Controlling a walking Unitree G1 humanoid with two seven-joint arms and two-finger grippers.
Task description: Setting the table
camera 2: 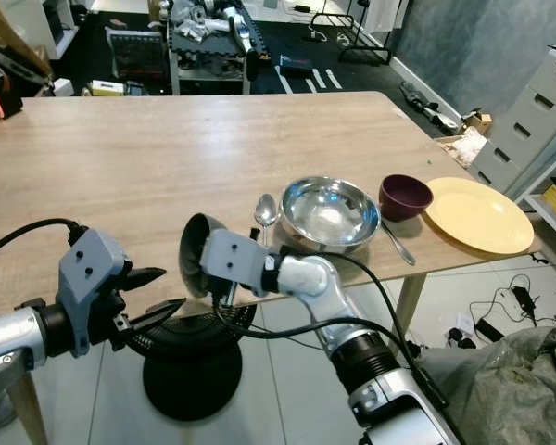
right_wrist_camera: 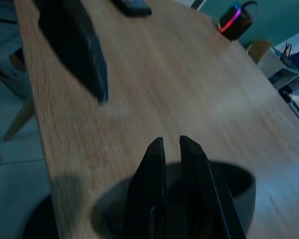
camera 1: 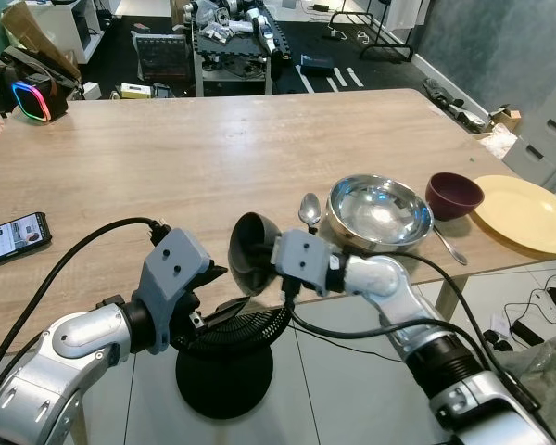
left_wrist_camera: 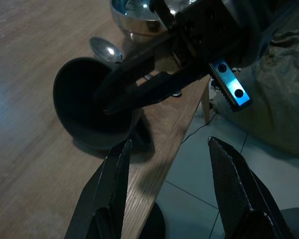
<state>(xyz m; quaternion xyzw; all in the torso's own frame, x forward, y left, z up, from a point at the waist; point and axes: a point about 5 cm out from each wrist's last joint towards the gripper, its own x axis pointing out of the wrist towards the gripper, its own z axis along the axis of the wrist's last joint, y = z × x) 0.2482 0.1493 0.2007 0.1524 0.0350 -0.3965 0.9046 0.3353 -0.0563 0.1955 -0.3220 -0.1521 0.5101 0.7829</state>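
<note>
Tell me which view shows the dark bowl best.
Left wrist view: the dark bowl shows its open mouth, the right pincer clamping its rim. Both eye views show it tilted at the table edge; the right wrist view, only part.

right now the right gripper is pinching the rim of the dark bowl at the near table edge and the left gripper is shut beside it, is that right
Not quite: the left gripper is open, its fingers spread apart, as the left wrist view shows. The rest holds: the right gripper pinches the rim of the dark bowl at the near edge of the table, with the left gripper beside it.
</note>
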